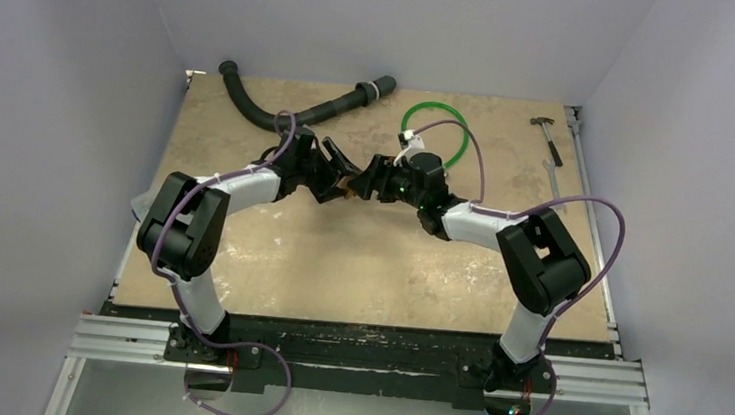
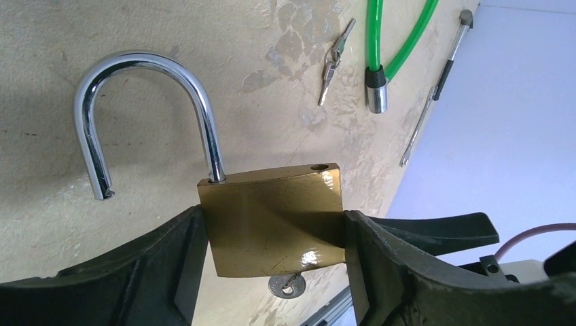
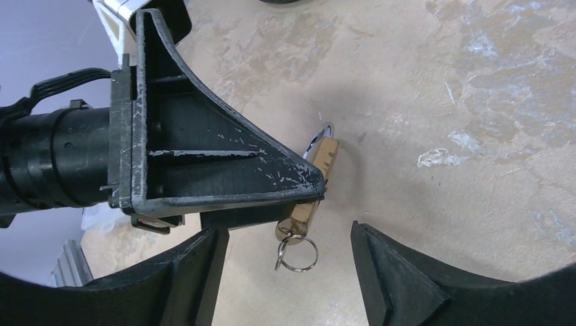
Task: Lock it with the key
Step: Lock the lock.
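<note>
pale lilac walls (image 1: 53, 90) close in a beige, mottled, scuffed tabletop (image 1: 338, 265). a black ribbed hose (image 1: 271, 114) lies along the far edge toward the left corner. mid-tabletop, the left gripper (image 1: 341, 180) is clenched on the sides of a small square brass padlock (image 2: 272, 221), its curved silver shackle (image 2: 146, 64) swung free. a tiny silver metal key (image 2: 286, 285) sits in the padlock's underside. the right gripper (image 1: 374, 178) is released, jaws spread beside the key. a green cable loop (image 1: 433, 106) lies beyond it, and a small hammer (image 1: 548, 133) in the far right corner.
</note>
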Robot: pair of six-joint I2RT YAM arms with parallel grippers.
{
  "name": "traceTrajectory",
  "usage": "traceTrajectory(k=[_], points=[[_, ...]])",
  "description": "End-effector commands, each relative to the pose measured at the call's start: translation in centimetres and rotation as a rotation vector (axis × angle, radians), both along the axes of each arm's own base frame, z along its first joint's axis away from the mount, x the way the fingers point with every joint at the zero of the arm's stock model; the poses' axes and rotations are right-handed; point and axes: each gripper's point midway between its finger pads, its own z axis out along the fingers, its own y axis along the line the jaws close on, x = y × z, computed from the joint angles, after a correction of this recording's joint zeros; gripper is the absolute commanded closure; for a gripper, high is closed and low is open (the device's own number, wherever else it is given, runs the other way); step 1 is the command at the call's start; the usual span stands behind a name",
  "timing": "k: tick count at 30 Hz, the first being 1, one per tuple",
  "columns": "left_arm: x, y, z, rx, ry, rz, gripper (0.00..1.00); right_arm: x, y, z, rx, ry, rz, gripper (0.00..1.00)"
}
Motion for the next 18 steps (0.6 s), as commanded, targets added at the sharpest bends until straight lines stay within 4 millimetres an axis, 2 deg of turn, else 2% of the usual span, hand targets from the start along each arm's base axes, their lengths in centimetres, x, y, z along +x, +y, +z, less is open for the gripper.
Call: traceTrajectory(k=[1,7,13,16,18], points=[[2.0,-1.9,7.2,-0.132,-0.175,-0.018,1.00,1.1,1.2,1.8,0.034,-0.035,-0.039,0.27],[1.8,-2.3,7.5,-0.148,-0.186,-0.023,1.00,2.3,1.9,2.0,0.028,-0.041,-0.069,0.35],[1.7,-3.1,8.8,-0.175,-0.212,-0.040,1.00,2.8,2.2,0.9,0.012,-0.018,-0.095,0.49],[1.6,-3.3,9.4,-0.179,-0.225,-0.053,1.00,2.8,2.0,0.8,0.018,0.000,-0.106,0.59],[1.3,-3.3,9.4,-0.176,-0.224,-0.060,1.00,2.4,2.3,1.2,0.035,0.005,-0.090,0.72]])
